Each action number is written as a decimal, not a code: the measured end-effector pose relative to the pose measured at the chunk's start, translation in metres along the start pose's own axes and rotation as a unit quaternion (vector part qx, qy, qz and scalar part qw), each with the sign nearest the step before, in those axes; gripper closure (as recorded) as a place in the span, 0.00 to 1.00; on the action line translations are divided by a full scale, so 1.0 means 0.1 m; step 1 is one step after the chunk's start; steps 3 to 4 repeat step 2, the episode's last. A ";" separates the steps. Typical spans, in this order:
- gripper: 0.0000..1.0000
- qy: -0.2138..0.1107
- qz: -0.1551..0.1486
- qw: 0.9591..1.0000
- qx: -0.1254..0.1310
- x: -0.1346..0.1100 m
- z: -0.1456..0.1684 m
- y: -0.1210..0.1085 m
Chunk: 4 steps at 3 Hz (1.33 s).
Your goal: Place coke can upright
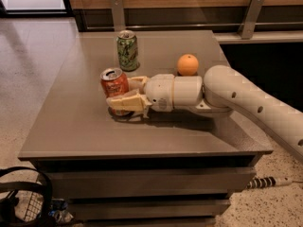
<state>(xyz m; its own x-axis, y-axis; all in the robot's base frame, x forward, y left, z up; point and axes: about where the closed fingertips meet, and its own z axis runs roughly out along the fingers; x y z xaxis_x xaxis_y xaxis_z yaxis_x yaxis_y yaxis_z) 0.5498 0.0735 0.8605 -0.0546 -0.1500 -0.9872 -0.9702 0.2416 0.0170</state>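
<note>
I read the pincer (120, 92) lying low on the tabletop (71, 126), opening around the coke can (113, 81). The can stands upright between its fingers. Green can (127, 50) upright just beyond the pincer. Orange (188, 64) farther back, beside the arm (246, 98).

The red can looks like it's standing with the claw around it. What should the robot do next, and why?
Probably finish opening the gripper and let go. The coke can stands about upright on the table, silver top up, the gripper opening around it low down. The green can and the orange sit apart behind it, so releasing looks safe.
</note>
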 end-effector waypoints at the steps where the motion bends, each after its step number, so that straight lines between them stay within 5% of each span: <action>1: 0.17 0.000 -0.001 1.000 -0.002 -0.01 0.02 0.01; 2: 0.00 0.000 -0.001 1.000 -0.004 -0.01 0.03 0.03; 4: 0.00 0.000 -0.001 1.000 -0.004 -0.01 0.03 0.03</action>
